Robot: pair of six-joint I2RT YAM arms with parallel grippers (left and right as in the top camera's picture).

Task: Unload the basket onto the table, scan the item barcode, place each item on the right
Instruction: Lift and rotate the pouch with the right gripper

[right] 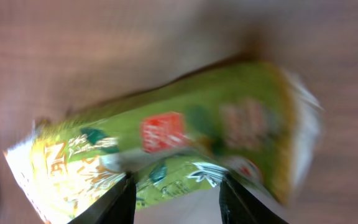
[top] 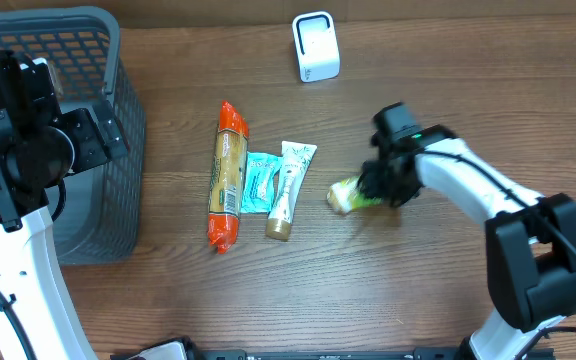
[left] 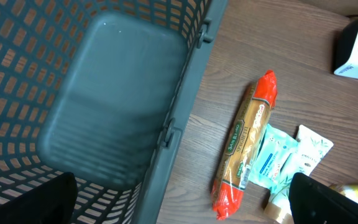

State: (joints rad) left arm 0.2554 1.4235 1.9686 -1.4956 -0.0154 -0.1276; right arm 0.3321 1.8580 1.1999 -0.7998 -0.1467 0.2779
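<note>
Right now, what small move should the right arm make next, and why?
Probably finish letting go of the green packet: the right gripper is opening just above the table, while the white scanner stands well apart near the table's far edge.

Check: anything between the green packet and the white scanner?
Nothing visible. The green packet, being let go by the right gripper, has only bare table between it and the white scanner; the tube lies off to one side.

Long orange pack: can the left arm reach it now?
Probably yes. Left claw is open over the basket; the long orange pack lies uncovered beside it, only the basket wall between.
</note>
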